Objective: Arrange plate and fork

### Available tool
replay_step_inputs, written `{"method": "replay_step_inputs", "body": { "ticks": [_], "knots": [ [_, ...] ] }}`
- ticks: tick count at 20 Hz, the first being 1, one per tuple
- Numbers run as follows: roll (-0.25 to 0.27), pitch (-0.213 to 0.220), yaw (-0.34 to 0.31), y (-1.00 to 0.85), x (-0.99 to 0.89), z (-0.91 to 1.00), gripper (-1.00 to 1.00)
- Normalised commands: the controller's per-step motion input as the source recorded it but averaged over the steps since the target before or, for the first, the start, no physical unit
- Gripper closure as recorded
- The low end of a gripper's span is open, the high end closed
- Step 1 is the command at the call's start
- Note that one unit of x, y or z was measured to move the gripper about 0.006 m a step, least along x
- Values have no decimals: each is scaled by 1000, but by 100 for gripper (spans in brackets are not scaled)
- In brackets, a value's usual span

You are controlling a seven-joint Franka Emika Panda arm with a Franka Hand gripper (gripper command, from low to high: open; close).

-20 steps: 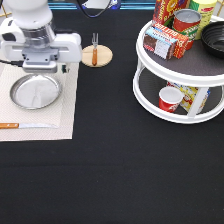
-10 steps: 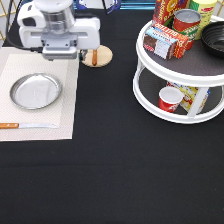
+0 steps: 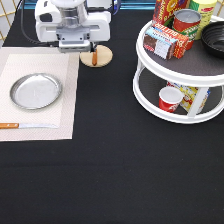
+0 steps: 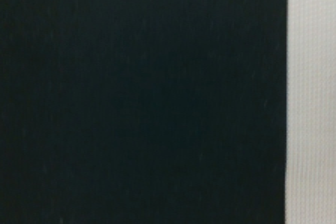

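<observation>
I am hovering the gripper [image 3: 75,47], grip open, at the fork's [image 3: 94,56] nine o'clock, risking knocking it off the coaster [image 3: 101,56].

Looks like a lab tabletop staged as a dining spot to me. Black cloth table [image 3: 125,170], placemat [image 3: 65,75], groceries on a white two-tier turntable [image 3: 150,95].

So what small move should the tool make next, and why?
Probably a short shift toward the exterior view's right, over the fork on the wooden coaster: the tool hangs just beside it, and the plate already lies on the placemat.
</observation>
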Motion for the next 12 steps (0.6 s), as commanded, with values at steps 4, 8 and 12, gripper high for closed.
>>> {"method": "replay_step_inputs", "body": {
  "ticks": [4,8,12],
  "knots": [
    [-32,-120,37,264,-999,-603,-100],
    [-52,-180,32,322,-913,-517,-100],
    [-82,-216,17,359,-871,-430,-100]
  ]
}}
